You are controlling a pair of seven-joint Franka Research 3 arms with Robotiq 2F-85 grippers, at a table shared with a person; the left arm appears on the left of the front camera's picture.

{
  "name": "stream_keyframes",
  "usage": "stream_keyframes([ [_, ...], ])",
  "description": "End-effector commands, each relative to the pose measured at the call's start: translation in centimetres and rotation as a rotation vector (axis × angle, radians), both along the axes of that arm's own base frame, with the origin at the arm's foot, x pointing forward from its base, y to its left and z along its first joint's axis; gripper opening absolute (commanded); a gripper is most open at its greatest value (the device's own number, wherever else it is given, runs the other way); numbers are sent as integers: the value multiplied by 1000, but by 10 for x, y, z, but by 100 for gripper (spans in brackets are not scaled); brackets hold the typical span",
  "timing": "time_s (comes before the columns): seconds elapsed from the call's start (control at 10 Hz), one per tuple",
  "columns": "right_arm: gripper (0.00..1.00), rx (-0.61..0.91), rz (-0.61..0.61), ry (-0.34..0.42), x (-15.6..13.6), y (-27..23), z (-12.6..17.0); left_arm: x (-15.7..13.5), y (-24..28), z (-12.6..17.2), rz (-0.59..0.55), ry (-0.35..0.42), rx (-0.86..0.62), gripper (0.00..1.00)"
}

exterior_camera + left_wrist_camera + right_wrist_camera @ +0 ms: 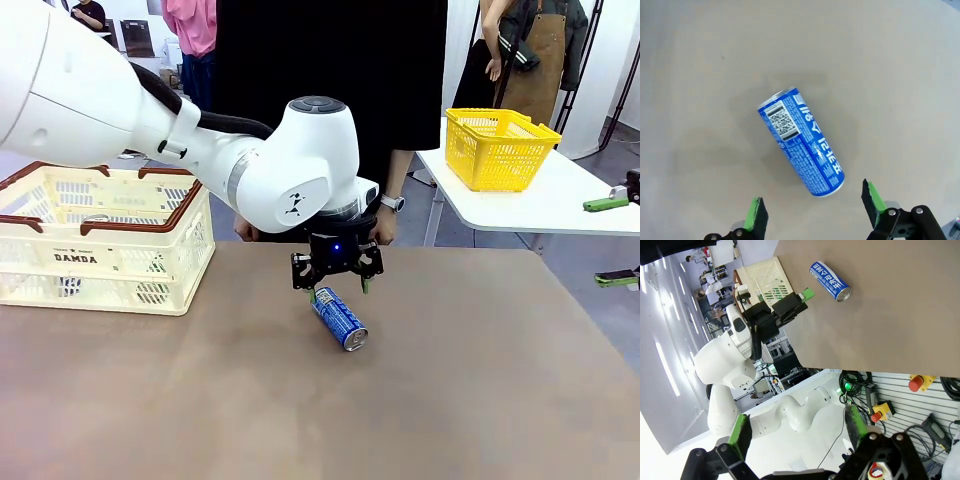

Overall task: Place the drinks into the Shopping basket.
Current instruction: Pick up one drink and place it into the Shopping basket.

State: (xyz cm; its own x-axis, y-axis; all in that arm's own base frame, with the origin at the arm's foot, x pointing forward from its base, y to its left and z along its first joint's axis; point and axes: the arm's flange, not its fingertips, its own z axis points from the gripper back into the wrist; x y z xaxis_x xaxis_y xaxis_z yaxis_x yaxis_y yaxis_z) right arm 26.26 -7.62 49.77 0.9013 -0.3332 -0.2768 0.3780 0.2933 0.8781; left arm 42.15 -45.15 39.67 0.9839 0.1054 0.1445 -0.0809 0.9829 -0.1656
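A blue drink can point(340, 319) with white lettering lies on its side in the middle of the brown table. My left gripper point(338, 291) hangs just above its far end, open, with nothing between the green pads. In the left wrist view the blue can point(802, 150) lies diagonally ahead of the left gripper point(814, 199). The cream Shopping basket point(90, 258) with a brown rim stands at the table's left. My right gripper point(796, 422) is open and holds nothing, far from the can point(830, 281). The blue can is in view.
A person in black stands at the far edge, one hand point(385, 228) with a wristwatch close behind my left wrist. A yellow mesh basket point(497, 148) sits on a separate white table point(540, 205) at the back right. Brown tabletop stretches bare around the can.
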Motion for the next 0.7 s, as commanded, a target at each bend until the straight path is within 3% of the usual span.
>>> stream_keyframes([
  [0.0, 100, 26, -1, -14, 2, 1, 3, 11, -11, -2, 104, 46, 47, 100],
  [0.5, 100, 26, -1, -14, 2, 1, 3, 35, -22, -28, 385, 100, 54, 100],
  [0.6, 100, 26, -1, -14, 2, 1, 3, 40, -21, -33, 380, 108, 48, 100],
])
